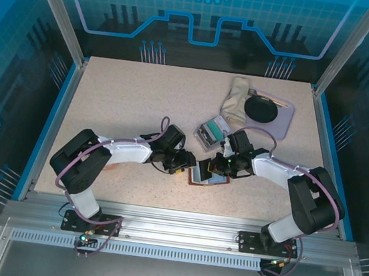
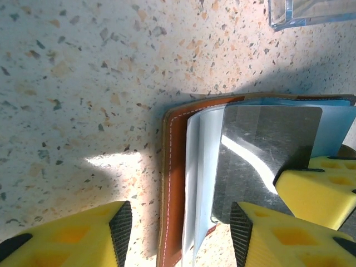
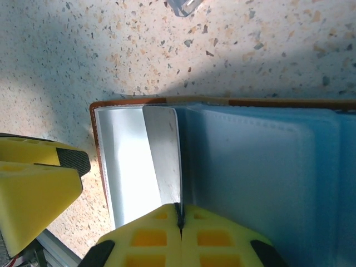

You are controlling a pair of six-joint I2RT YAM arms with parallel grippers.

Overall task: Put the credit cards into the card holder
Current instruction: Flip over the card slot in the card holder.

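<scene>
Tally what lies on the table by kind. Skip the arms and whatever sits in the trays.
Trays: 2, a clear tray and a lavender tray
Card holder: 1
Grey card tucked in it: 1
Beige cloth: 1
Total: 5

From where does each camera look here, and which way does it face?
Top external: above and behind the bases, facing down at the table; both arms show.
Left wrist: faces down at the card holder and grey card; left gripper open.
Right wrist: faces the holder's pockets; right gripper shut on the grey card.
All share the card holder.
</scene>
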